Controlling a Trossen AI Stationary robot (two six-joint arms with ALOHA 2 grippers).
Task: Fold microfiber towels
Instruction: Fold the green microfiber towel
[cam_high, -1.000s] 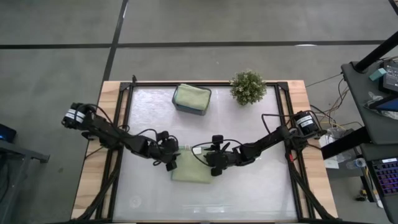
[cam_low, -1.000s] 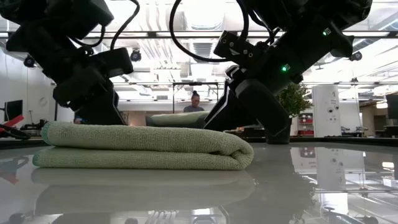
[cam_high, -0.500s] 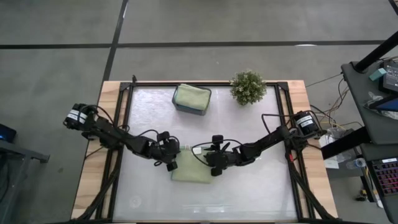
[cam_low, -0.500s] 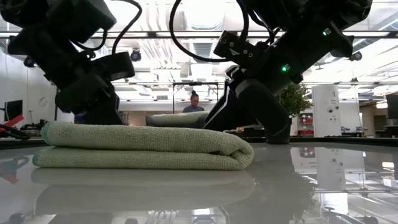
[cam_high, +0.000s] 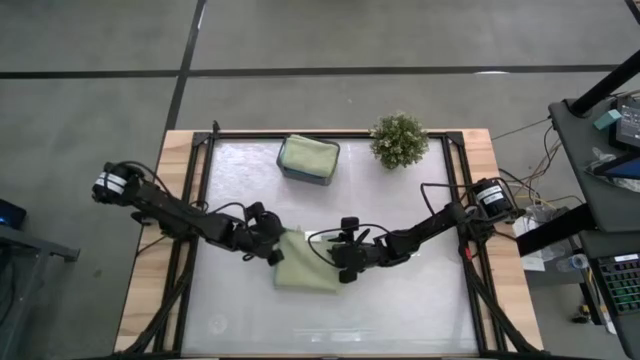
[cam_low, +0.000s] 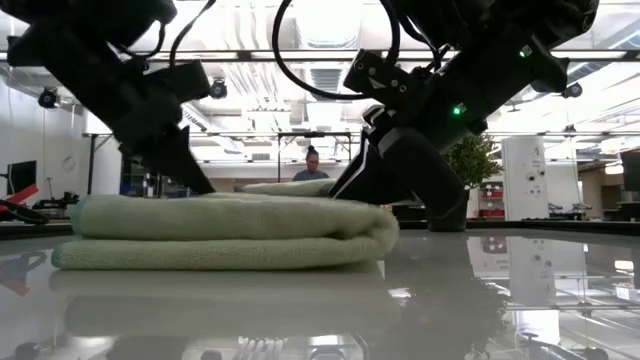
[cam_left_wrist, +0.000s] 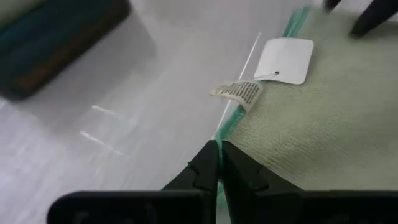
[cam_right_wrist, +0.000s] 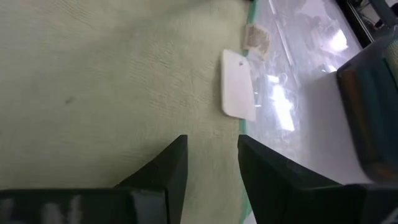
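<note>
two sage green towels, one folded on the table (cam_high: 305, 263), one in the grey tray (cam_high: 307, 155); one tray (cam_high: 304, 178); one potted plant (cam_high: 398, 139); two grippers, left (cam_high: 270, 251), right (cam_high: 342, 266).

No lettering can be read anywhere in these views. The light sage green towel (cam_left_wrist: 323, 118) carries a blank white hang tag (cam_left_wrist: 286, 60) and a small care label (cam_left_wrist: 238, 92) with rows of dark print too fine to make out; in the right wrist view the same tag (cam_right_wrist: 238, 93) shows a plain white face and the label (cam_right_wrist: 256, 37) is only a blur. The monitors and equipment in the room behind the table show no legible marks either.
</note>
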